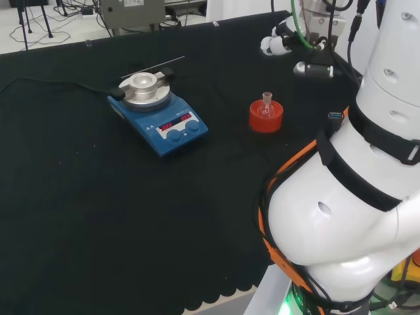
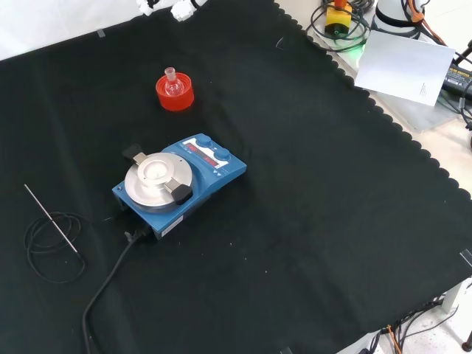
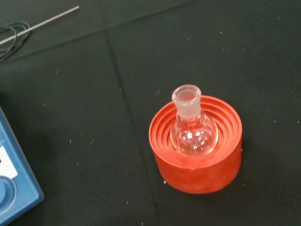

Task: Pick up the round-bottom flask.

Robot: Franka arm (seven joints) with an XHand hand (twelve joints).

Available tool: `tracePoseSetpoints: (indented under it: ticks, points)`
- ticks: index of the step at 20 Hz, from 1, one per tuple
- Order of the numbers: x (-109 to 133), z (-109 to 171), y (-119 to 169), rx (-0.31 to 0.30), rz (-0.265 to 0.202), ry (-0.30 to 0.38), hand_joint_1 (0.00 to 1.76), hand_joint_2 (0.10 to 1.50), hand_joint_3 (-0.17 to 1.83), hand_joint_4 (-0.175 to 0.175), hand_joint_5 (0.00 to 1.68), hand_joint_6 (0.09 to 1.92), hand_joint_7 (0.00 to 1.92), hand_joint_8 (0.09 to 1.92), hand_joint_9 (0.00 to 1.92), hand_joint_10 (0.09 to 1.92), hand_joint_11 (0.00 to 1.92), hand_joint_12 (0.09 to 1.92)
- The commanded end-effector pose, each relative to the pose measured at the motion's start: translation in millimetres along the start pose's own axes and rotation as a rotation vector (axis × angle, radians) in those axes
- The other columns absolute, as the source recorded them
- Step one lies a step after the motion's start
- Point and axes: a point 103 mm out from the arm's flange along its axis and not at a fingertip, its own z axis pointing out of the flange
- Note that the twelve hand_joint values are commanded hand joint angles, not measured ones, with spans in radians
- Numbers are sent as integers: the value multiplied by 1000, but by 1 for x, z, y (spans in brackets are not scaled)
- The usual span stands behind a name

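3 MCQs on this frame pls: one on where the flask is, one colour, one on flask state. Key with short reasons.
1. Where does the round-bottom flask sit?
A. on the hotplate
B. in the ribbed stand
C. flat on the cloth

2. What colour is the stand?
A. red
B. blue
C. cork brown

3. How does the flask stand?
A. tipped on its side
B. upside down
C. upright, neck up

Key: B, the wrist view shows its bulb nested in the stand's rings; A, the stand is red in every view, while the stirrer hotplate is blue; C, the open neck points up, and the hand is apart from it.
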Motion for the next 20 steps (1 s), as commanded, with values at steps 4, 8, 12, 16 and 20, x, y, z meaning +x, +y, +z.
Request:
tracePoseSetpoints:
  ticks: [4,8,12,16,20]
  points:
    - [-14,86,33,12,-3,112,446,1112,263,-29,513,87,241,456,323,575,0,1174]
    - [-18,97,39,11,5,113,462,1065,337,-31,516,87,240,466,331,573,0,1178]
    - [-23,107,42,-8,15,121,484,1043,352,-32,512,87,242,470,334,575,0,1181]
    - [-27,116,44,-19,23,138,528,990,395,-36,504,87,246,480,348,583,0,1187]
    - [-31,123,46,-24,35,153,623,885,495,-40,529,87,254,496,375,591,0,1205]
